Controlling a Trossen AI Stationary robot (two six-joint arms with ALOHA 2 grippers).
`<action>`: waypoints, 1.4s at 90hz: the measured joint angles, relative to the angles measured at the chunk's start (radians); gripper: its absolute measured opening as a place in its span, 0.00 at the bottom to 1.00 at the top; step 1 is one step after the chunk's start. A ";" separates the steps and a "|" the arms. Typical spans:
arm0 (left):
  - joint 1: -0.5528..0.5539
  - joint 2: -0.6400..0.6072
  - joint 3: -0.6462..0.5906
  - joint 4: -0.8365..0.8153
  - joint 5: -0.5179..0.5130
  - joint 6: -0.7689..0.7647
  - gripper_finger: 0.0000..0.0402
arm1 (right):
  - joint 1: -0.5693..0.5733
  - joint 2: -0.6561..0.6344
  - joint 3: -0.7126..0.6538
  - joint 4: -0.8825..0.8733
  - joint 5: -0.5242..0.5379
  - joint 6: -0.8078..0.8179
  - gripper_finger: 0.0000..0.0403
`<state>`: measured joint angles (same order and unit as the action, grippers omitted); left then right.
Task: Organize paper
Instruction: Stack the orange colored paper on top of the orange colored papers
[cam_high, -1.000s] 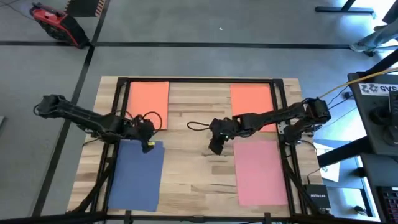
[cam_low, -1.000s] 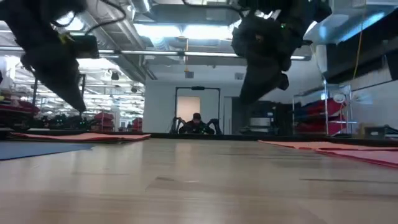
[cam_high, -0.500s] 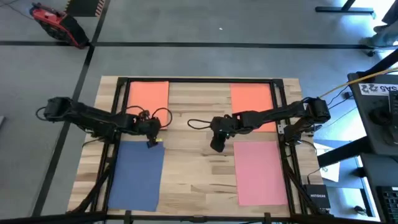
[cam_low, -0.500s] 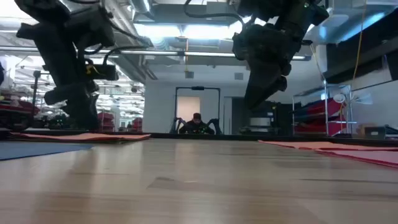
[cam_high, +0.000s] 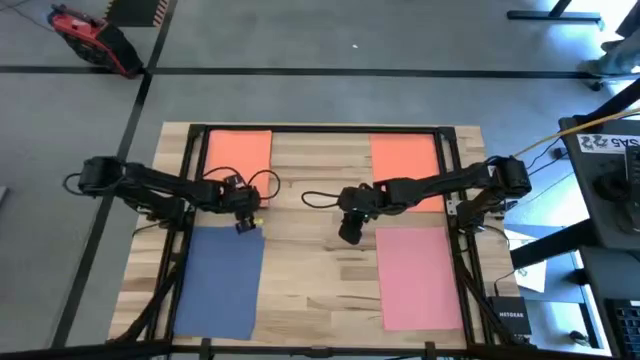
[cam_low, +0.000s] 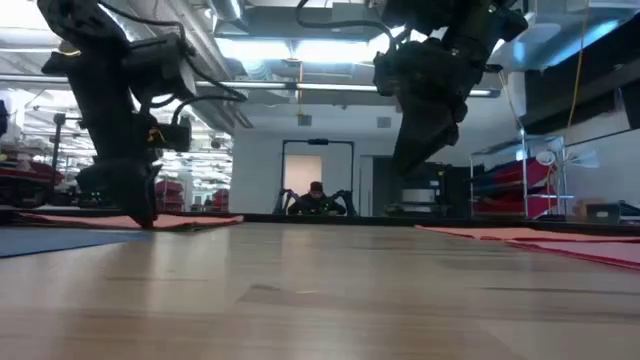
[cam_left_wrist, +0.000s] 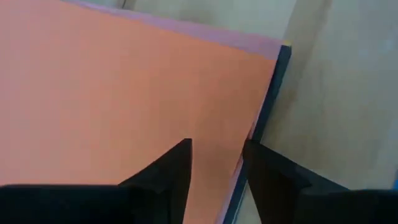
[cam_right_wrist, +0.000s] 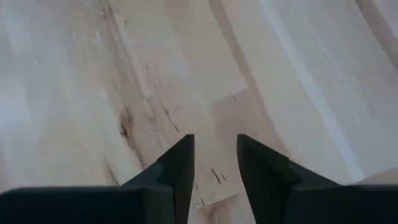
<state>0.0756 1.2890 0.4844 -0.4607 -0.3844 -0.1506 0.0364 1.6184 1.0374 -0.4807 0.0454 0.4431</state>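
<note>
— Where is the left pincer (cam_high: 247, 224) just now?

— Low over the desk (cam_high: 315, 270), at the near right corner of the orange paper (cam_high: 238, 165) on the left side. In the low view its tips reach down to that sheet's edge (cam_low: 140, 221). The wrist view shows its two dark fingers (cam_left_wrist: 177, 168) a narrow way apart, one over the orange sheet (cam_left_wrist: 124, 106) and the other over its edge, where thin margins of darker and pink sheets show beneath. They hold nothing that I can see.

— And the blue paper?

— The blue paper (cam_high: 220, 280) lies flat just nearward of that pincer, its top edge almost under it.

— The right pincer?

— The right pincer (cam_high: 348, 235) hangs above bare wood near the middle of the desk, well clear of the surface in the low view (cam_low: 410, 160). Its fingers (cam_right_wrist: 180, 165) stand a narrow gap apart with only pale board between them, empty.

— What lies about it?

— To its right and farther back, a second orange paper (cam_high: 405, 165), partly under the right arm. To its right and nearer, the pink paper (cam_high: 420, 275), flat. Neither touches the pincer.

— Anything behind the desk?

— A person (cam_low: 316, 198), small and far off in a doorway.
</note>
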 joint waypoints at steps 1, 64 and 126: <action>0.001 0.003 0.000 0.002 0.000 0.002 0.33 | 0.000 0.000 0.000 0.000 0.001 -0.001 0.27; 0.004 0.000 0.152 -0.078 0.060 0.044 0.00 | 0.000 0.000 0.000 0.007 0.007 -0.005 0.27; -0.052 -0.208 0.254 0.021 0.209 -0.397 0.00 | -0.107 0.064 -0.001 0.626 -0.294 0.364 0.27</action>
<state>0.0238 1.0813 0.7387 -0.4395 -0.1754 -0.5473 -0.0705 1.6824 1.0367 0.1453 -0.2483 0.8072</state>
